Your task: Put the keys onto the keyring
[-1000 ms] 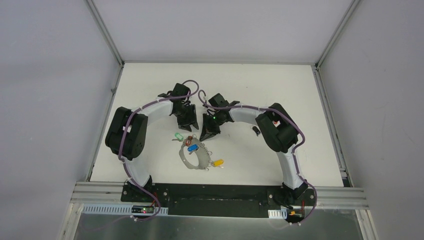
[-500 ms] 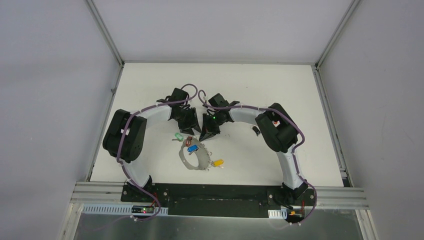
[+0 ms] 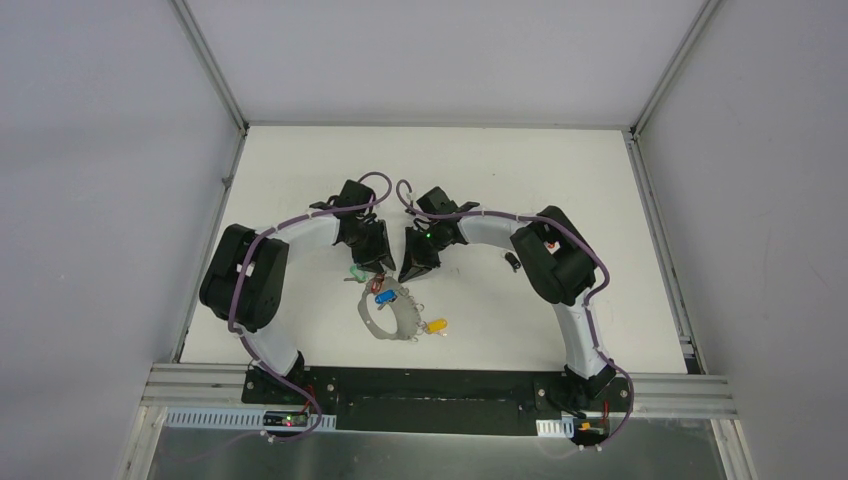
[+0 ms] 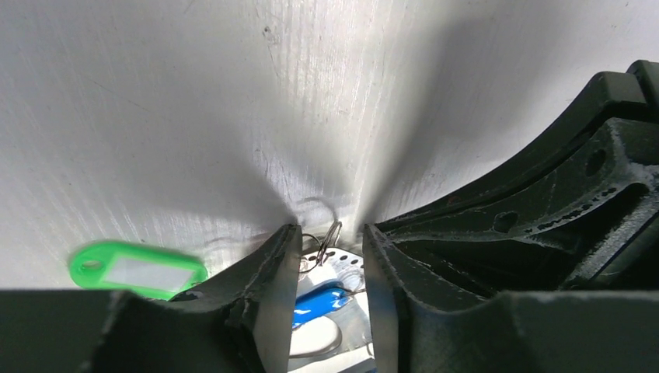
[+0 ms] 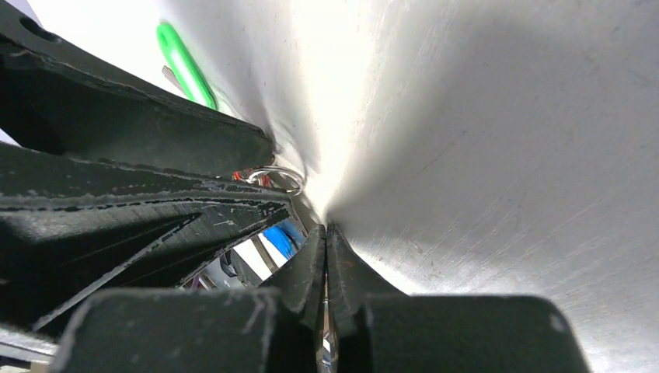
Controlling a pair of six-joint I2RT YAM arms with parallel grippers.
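Dropping to the keyring's [image 3: 374, 329] far rim, the narrowly open left gripper [image 4: 328, 242] now straddles a split ring [image 4: 335, 231], ready to pinch; right gripper [image 5: 326, 233] stays clamped shut.

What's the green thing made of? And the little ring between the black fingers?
The green tag looks like glossy plastic: bright even colour, rounded edges, pale label inset. The small ring looks like thin silvery metal wire; it glints, though it's tiny.

The left arm [image 3: 295, 228] and right arm [image 3: 492, 230] have white links, black joints and thin purple cables [image 3: 378, 178]. Their fingers [image 4: 268, 287] are matte black.
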